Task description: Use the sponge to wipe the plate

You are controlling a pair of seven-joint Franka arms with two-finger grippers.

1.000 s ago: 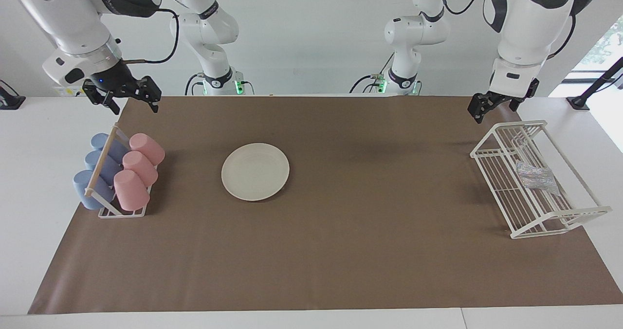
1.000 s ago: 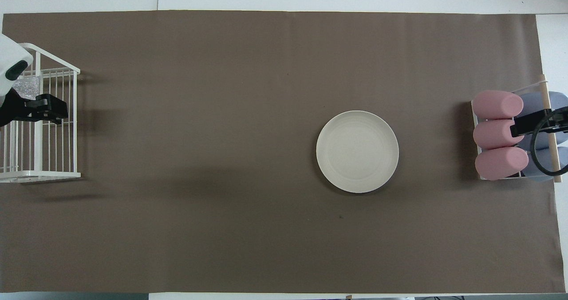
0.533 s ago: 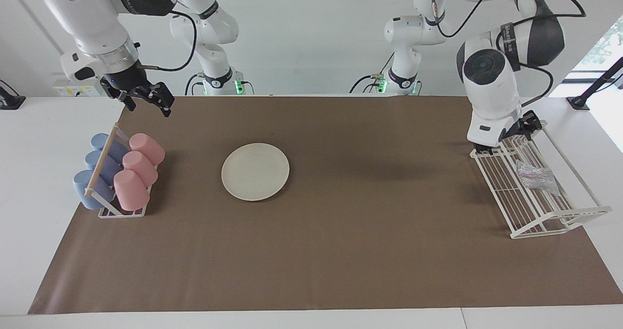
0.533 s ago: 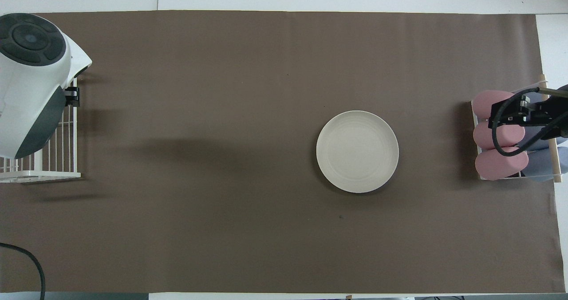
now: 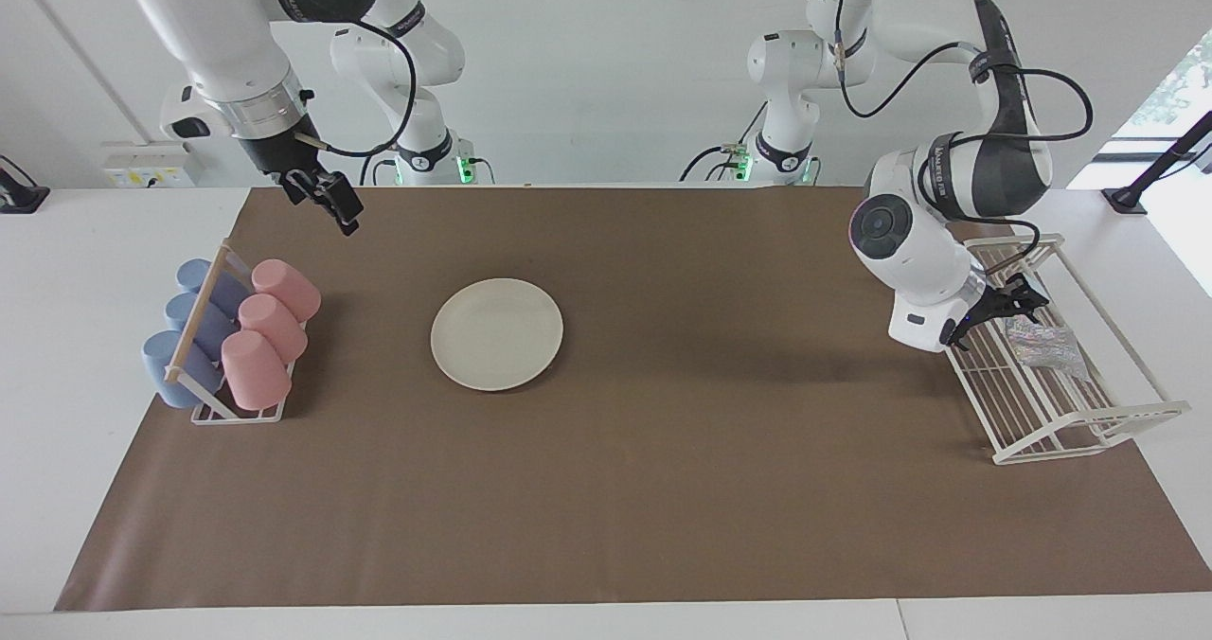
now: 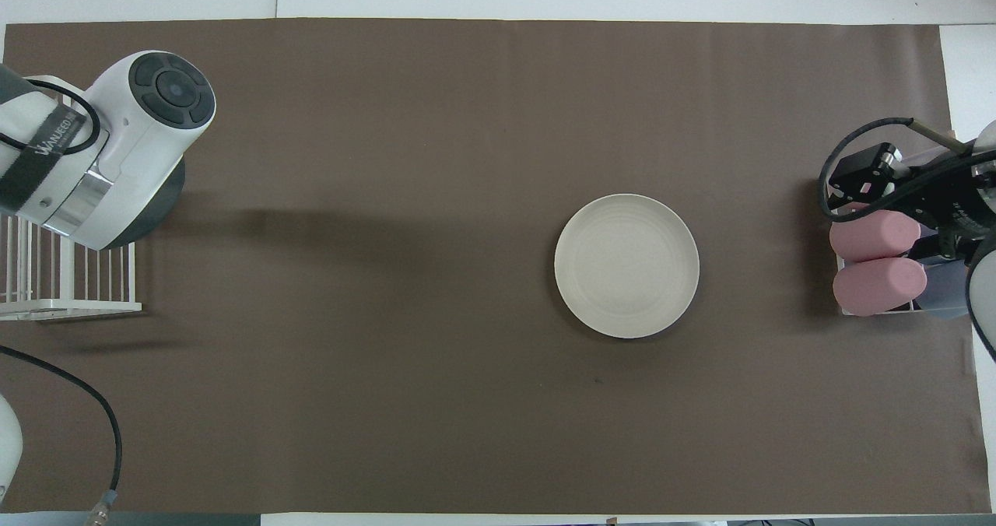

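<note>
Left tool (image 5: 1006,307): open, empty, at the rack (image 5: 1089,403), just beside the sponge (image 5: 1042,345).
Grab: I straddle the wad, close gently.
Right tool (image 5: 329,198): open, empty, over the desk near the plate (image 5: 496,333).

2 high cameras, half a turn apart, on 1 table (image 5: 57,356).

The facing view looks from across the table toward the robots, taking in both bases and the wall. The overhead view looks steeply down from the robots' end. Both share the brown mat (image 5: 663,488) (image 6: 389,401), plate (image 5: 496,333) (image 6: 626,265) and racks at either end.
</note>
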